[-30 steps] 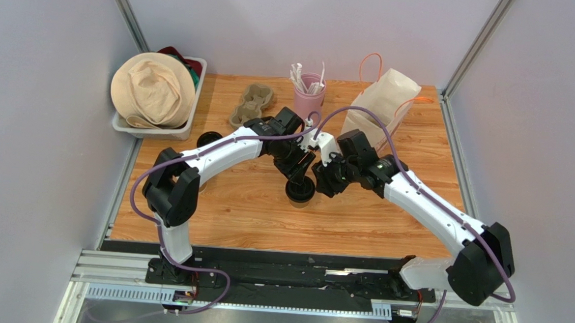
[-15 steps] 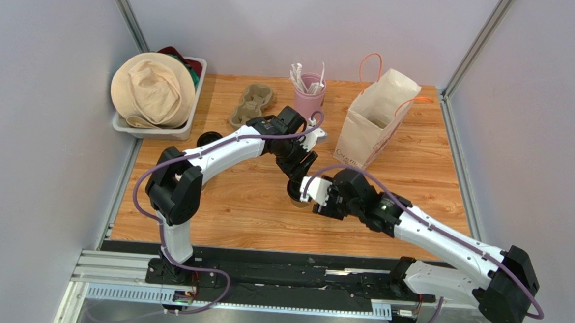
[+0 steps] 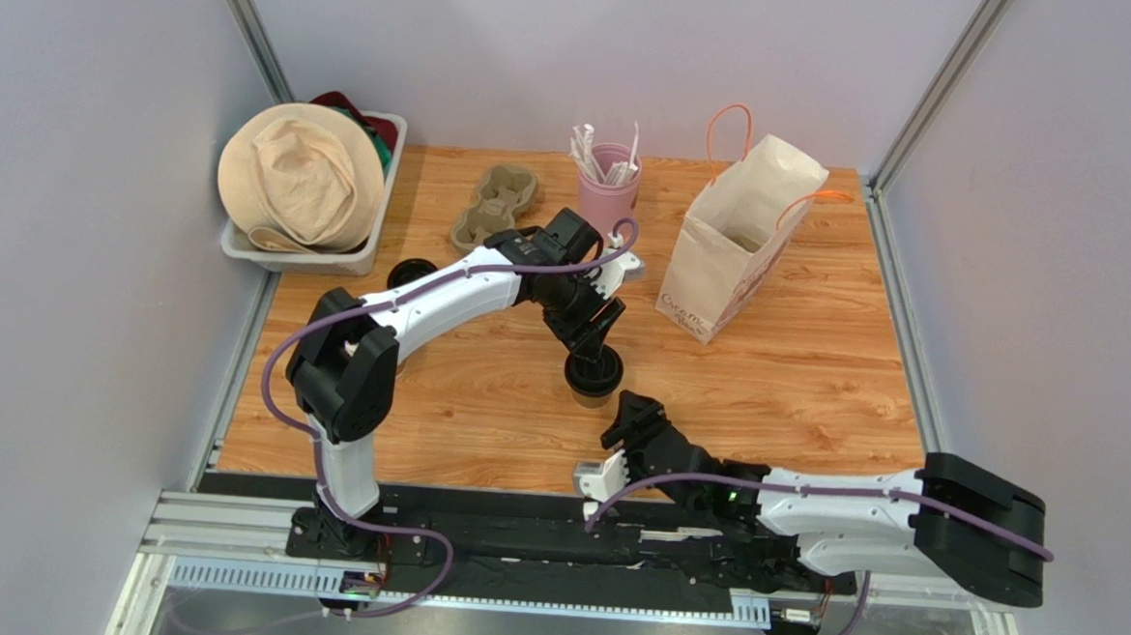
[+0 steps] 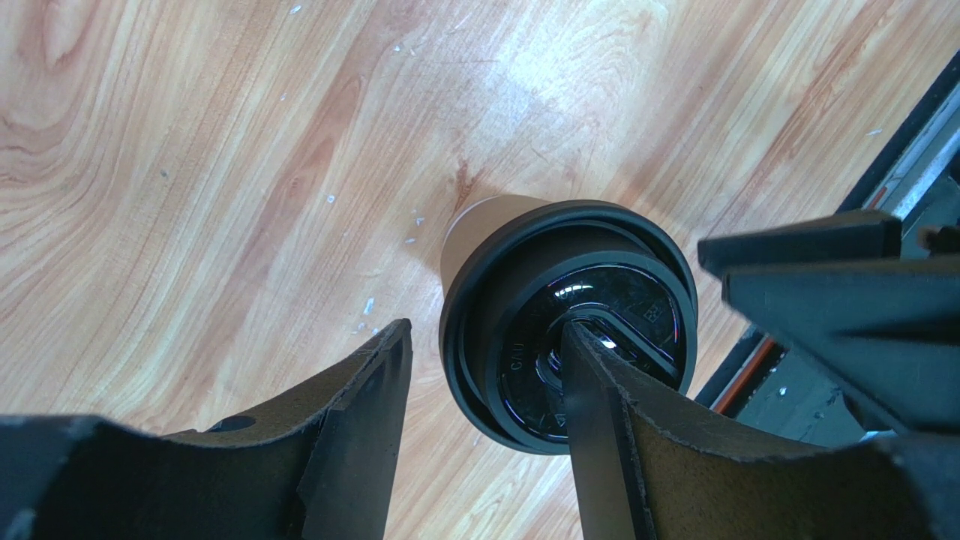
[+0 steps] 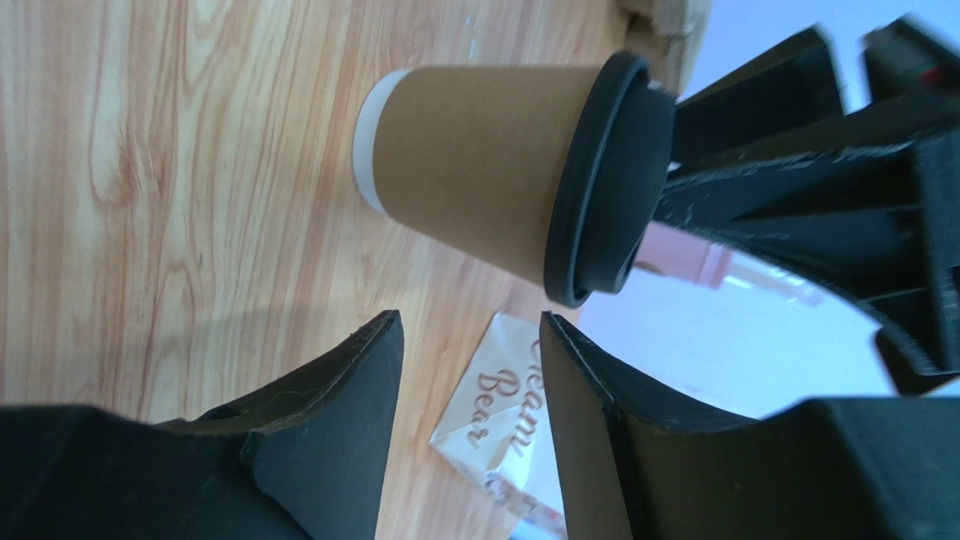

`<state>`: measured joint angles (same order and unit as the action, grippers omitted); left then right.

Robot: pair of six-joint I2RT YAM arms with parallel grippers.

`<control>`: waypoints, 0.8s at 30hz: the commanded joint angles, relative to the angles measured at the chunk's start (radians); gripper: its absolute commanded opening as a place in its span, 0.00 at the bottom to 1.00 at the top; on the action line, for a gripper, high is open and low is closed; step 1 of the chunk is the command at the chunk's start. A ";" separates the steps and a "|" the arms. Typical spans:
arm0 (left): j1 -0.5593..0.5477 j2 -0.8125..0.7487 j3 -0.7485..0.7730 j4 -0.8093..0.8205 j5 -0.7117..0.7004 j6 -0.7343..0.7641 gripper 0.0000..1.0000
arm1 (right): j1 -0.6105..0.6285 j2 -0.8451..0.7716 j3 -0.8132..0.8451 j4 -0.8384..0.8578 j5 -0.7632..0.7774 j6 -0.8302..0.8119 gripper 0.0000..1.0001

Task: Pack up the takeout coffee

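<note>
My two arms, seen from the overhead camera: the left arm (image 3: 435,293) and right arm (image 3: 826,503) wear white shells on their long links, with blocky black housings at the joints and a purple cable (image 3: 271,384) trailing along each. On my wrist feeds, the left gripper (image 4: 482,332) and right gripper (image 5: 468,318) show matte black, wedge-shaped fingers with faintly rough edges.

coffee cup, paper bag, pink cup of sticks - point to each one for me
coffee cup (image 5: 485,158), right wrist view, brown side wall
paper bag (image 3: 708,274), top external view, front panel below the mouth
pink cup (image 3: 607,204), top external view, outer wall
</note>
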<state>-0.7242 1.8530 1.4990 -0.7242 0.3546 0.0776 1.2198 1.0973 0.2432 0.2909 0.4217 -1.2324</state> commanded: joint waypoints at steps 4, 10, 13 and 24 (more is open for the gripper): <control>-0.001 0.055 -0.045 -0.046 -0.131 0.062 0.59 | 0.070 0.165 -0.107 0.701 0.037 -0.225 0.50; 0.000 0.051 -0.037 -0.046 -0.134 0.062 0.59 | 0.070 0.390 -0.094 0.989 0.094 -0.274 0.46; 0.000 0.045 -0.043 -0.046 -0.131 0.062 0.59 | 0.072 0.512 -0.079 1.169 0.112 -0.301 0.45; 0.000 0.020 -0.054 -0.037 -0.134 0.060 0.59 | 0.078 0.547 -0.042 1.173 0.164 -0.217 0.42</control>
<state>-0.7242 1.8462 1.4948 -0.7143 0.3370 0.0780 1.2942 1.6810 0.1650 1.2388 0.5495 -1.5154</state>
